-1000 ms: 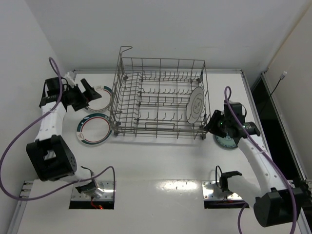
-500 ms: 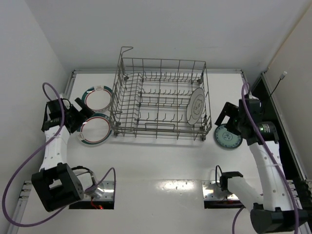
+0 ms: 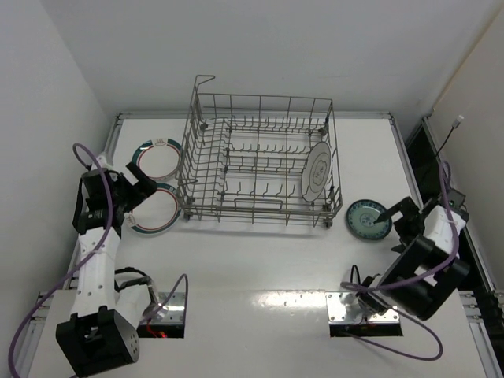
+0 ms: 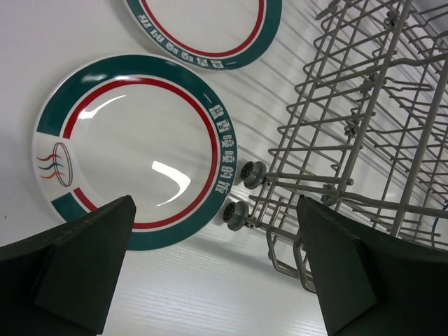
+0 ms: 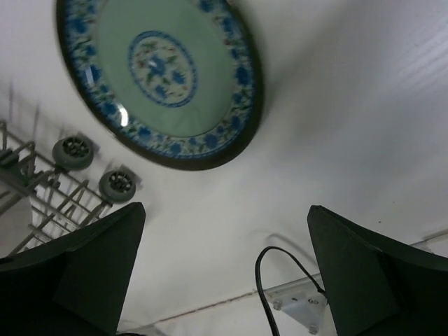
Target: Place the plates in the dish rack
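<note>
While both arms hang over the tabletop (image 3: 260,260), each end effector stands with its fingers wide apart and nothing held between them. Directly under and ahead of the left end effector (image 4: 213,273) lies the nearer ringed plate (image 4: 129,150), flat on the tabletop, white with a green band and a red ring; in the wrist view its near rim sits between the two dark fingers (image 4: 77,266), which do not touch it. Beyond it, farther from the left end effector, the second ringed plate (image 4: 203,28) also lies flat, just beside the first with a thin strip of tabletop between them. To the right of the left end effector stands the dish rack (image 3: 260,161), and its small wheels (image 4: 241,192) sit just beside the nearer ringed plate's rim. One white plate (image 3: 318,171) with a thin dark rim stands on edge among the prongs at the end of the dish rack nearest the right end effector (image 5: 224,273). Ahead of the right end effector lies the teal plate (image 5: 157,77), flat on the tabletop, clear of both fingers and close to the dish rack's corner wheels. A black cable (image 5: 280,269) loops just ahead of the right-hand finger in that wrist view.
</note>
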You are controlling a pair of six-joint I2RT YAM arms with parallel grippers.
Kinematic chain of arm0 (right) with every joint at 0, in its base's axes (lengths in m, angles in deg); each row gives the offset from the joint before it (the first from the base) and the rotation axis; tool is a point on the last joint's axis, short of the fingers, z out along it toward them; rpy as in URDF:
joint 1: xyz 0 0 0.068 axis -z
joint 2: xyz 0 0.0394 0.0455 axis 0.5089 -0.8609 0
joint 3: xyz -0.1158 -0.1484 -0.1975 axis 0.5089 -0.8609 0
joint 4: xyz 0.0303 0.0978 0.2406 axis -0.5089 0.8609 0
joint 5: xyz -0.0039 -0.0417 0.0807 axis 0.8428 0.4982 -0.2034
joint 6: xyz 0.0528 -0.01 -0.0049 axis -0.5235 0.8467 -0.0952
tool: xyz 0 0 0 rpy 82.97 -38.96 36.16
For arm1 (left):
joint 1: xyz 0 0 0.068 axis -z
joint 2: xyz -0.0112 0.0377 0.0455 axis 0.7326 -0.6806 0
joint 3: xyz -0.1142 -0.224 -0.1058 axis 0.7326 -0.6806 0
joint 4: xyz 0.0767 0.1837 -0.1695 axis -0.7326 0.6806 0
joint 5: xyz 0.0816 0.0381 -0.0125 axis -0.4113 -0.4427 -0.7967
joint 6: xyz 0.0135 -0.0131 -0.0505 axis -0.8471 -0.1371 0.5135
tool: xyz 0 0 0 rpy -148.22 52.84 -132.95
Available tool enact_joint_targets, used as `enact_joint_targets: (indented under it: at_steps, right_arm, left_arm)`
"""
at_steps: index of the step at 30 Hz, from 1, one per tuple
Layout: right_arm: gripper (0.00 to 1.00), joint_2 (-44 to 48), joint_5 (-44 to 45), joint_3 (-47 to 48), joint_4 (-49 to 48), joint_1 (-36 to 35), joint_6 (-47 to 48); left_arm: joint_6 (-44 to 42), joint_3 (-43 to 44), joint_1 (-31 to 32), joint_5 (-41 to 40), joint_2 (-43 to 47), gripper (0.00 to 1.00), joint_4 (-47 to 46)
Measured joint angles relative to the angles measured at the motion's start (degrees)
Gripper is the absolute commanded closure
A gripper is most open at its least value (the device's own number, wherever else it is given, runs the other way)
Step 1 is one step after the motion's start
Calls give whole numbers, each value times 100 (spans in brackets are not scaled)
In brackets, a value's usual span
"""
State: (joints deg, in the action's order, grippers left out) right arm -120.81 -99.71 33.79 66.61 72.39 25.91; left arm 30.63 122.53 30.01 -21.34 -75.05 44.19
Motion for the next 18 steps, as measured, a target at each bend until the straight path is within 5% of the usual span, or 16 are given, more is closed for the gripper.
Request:
enact_joint_targets:
  at_steps: [4,6,13,16,18]
  right_arm:
    - [3,-732,-310,-225,-313,645,114]
    - [18,-1093,-492,-256,-461,785,195]
    - [44,-2221,-1482,-330,-942,826,330]
    - [84,-2234,-1569,-341,-1106,793,367]
    - [100,-2238,-1633,-341,-1176,782,343]
  left_arm:
    - [-48,-162,57,35,-7,0,-166]
    - [-59,-232,57,74,-26,0,-210]
    - [-52,-415,55,223,-57,0,-413]
    - [-50,-422,44,240,-138,0,-446]
    - [-55,-422,9,273,-173,0,-476]
